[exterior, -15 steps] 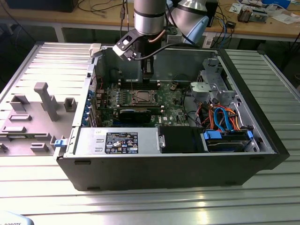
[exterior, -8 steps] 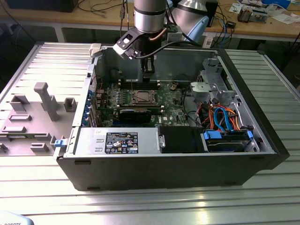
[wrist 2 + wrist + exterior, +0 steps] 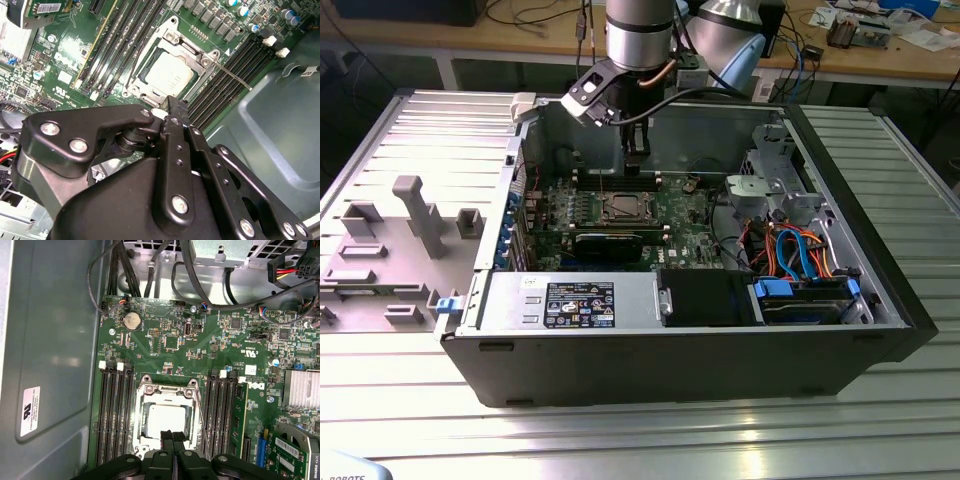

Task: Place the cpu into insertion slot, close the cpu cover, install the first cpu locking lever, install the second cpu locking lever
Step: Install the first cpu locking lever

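Black links of the end effector (image 3: pixel 172 436) stand closest in both wrist views, and its two fingers are pressed together with nothing visible between them. Just beyond the tips lies the cpu (image 3: pixel 164 419). It sits flat in the insertion slot (image 3: pixel 606 212) on the green board (image 3: pixel 165 340), and the cpu cover (image 3: pixel 140 410) lies down around it like a frame, so the silver top looks out through the window. In the exterior view the end effector (image 3: pixel 636 150) hangs above the slot, inside the open computer case (image 3: pixel 670 370) that rests on the ribbed counter (image 3: pixel 620 440). The relation that matters, as I judge it, is with the thin wire lever (image 3: pixel 201 420). It runs along one side of the cover, between the cover and the nearest row of black memory slots (image 3: pixel 222 410), and its long axis is almost parallel to those slots. In the second wrist view the lever (image 3: pixel 234 77) reaches out over the memory slots and seems not latched. It lies near the tips, a little to one side of them, not touching.
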Controlling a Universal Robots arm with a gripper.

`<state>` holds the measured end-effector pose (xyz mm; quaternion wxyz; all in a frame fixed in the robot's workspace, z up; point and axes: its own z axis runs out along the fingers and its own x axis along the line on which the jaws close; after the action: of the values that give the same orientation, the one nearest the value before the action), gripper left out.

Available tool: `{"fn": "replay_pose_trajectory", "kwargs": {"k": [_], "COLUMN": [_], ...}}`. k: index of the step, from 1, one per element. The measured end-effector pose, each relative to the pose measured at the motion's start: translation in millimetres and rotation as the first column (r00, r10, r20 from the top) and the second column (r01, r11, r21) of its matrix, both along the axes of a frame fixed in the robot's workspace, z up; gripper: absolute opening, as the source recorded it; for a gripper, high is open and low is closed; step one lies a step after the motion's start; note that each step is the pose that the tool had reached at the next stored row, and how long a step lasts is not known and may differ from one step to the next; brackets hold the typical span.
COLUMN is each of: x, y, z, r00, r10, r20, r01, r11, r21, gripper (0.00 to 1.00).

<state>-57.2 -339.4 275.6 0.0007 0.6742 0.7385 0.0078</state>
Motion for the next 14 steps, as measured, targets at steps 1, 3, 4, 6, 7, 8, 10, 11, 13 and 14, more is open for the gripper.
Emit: {"fn": "replay_pose_trajectory", "kwargs": {"k": [1, 3, 4, 6, 7, 8, 10, 11, 13, 14], "x": [0.0, 0.0, 0.0, 0.0, 0.0, 0.0, 0.0, 0.0, 0.0, 0.0], "y": [0.0, 0.0, 0.0, 0.0, 0.0, -0.1, 0.0, 0.0, 0.0, 0.0], "z": [0.0, 0.0, 0.0, 0.0, -0.1, -0.3, -0.9, -1.1, -1.3, -1.5], "r00": [1.0000, 1.0000, 1.0000, 0.9992, 0.9971, 0.9946, 0.9893, 0.9867, 0.9778, 0.9726], "r10": [0.000, 0.003, 0.009, 0.040, 0.076, 0.104, 0.146, 0.163, 0.210, 0.233], "r20": [0.0000, 0.0000, 0.0000, 0.0000, -0.0001, -0.0002, 0.0000, 0.0000, -0.0002, -0.0001], "r01": [0.000, -0.003, -0.009, -0.040, -0.076, -0.104, -0.146, -0.163, -0.210, -0.233], "r11": [1.0000, 1.0000, 1.0000, 0.9992, 0.9971, 0.9946, 0.9893, 0.9867, 0.9778, 0.9726], "r21": [0.0000, 0.0000, 0.0000, -0.0001, -0.0002, -0.0002, 0.0000, 0.0000, -0.0002, -0.0001], "gripper": [0.11, 0.11, 0.11, 0.11, 0.11, 0.11, 0.11, 0.11, 0.11, 0.11]}}
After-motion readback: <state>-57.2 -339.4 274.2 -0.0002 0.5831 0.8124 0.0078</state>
